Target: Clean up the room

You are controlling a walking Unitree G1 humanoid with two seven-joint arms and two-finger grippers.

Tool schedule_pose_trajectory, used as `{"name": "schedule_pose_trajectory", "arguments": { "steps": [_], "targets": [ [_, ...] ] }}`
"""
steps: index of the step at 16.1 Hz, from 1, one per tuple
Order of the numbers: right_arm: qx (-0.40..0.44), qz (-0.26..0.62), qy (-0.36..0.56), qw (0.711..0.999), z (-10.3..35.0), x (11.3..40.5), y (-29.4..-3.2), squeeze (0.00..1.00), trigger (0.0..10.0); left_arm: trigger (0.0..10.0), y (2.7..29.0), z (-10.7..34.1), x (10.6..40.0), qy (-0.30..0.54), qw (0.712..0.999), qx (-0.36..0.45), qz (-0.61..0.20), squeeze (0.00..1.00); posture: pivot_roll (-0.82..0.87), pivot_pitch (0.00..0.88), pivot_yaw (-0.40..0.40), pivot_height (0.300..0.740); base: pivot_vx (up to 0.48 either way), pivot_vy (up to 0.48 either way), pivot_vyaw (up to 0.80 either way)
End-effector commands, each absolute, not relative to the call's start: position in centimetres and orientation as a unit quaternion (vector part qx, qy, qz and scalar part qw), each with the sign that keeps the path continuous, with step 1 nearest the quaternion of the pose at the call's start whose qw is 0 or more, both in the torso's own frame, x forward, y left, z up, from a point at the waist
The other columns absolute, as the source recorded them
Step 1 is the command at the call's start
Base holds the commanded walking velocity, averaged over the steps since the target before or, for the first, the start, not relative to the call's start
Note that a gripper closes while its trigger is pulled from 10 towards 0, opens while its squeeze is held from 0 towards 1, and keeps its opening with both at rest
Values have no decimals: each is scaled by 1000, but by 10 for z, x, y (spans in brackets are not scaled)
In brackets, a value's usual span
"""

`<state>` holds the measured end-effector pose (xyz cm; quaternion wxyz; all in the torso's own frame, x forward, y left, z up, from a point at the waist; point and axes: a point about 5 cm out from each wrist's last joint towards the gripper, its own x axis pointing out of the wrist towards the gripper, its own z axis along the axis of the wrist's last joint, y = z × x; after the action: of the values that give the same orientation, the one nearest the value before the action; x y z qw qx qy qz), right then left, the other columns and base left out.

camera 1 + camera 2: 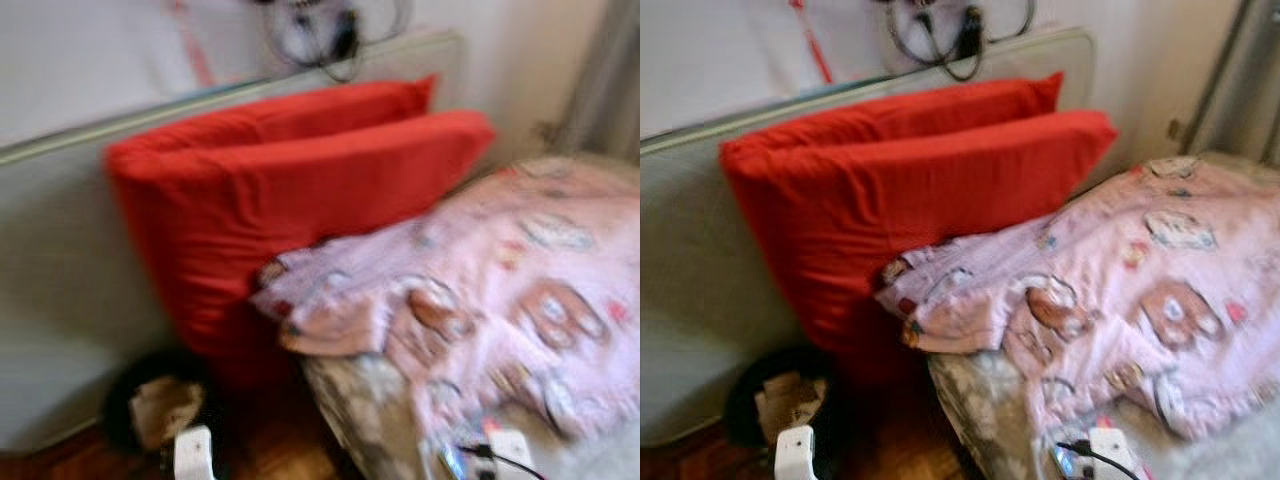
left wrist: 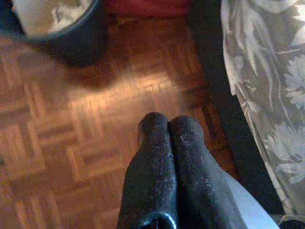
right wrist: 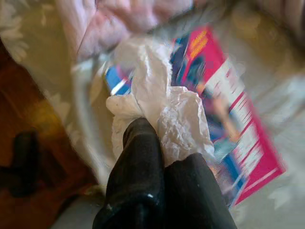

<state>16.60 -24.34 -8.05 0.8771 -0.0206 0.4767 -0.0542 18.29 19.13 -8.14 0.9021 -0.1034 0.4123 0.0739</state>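
A crumpled white tissue (image 3: 164, 112) is pinched between the two black fingers of the right gripper (image 3: 164, 157), held just above a pink and blue magazine (image 3: 228, 109) that lies on the leaf-patterned bedspread (image 3: 43, 81). The wad is judged to be very light, soft and easily torn, so it is best held by its bunched middle, as it is here, with no hard squeeze needed; a loose corner could tear away or slip out. Beyond it, a pink cartoon-print sheet (image 1: 500, 300) is draped over the bed, against two red pillows (image 1: 290, 190) propped at a pale mattress stood on its edge (image 1: 60, 260). Down on the parquet floor (image 2: 71, 143), a dark wastebasket (image 1: 775, 400) with paper already in it stands beside the bed, a likely place for the tissue. The left gripper (image 2: 169, 126) is seen over the floor near that basket, its fingers pressed together with nothing between them.
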Motion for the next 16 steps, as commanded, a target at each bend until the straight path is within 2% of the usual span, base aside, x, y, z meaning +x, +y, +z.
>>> {"name": "schedule_pose_trajectory", "arguments": {
  "steps": [1, 2, 7, 16],
  "targets": [
    [-13, -48, 463, 885, -76, 180, -238, 0, 10000, 10000, 197, -81, 182, 415, 902, -90, 77, 0, 46, 0, 17, 740, 0, 0, 800],
    [-14, -48, 462, 885, -75, 182, -238, 0, 10000, 10000, 197, -81, 181, 415, 902, -91, 78, 0, 47, 0, 16, 740, 0, 0, 663],
    [-3, -47, 459, 887, -74, 189, -230, 0, 10000, 10000, 198, -84, 177, 422, 899, -93, 80, 0, 45, 0, 16, 740, 0, 0, 0],
    [3, -47, 464, 885, -76, 184, -231, 0, 10000, 10000, 197, -85, 173, 427, 896, -89, 77, 0, 52, 0, 16, 740, 0, 0, 0]
  ]
}}
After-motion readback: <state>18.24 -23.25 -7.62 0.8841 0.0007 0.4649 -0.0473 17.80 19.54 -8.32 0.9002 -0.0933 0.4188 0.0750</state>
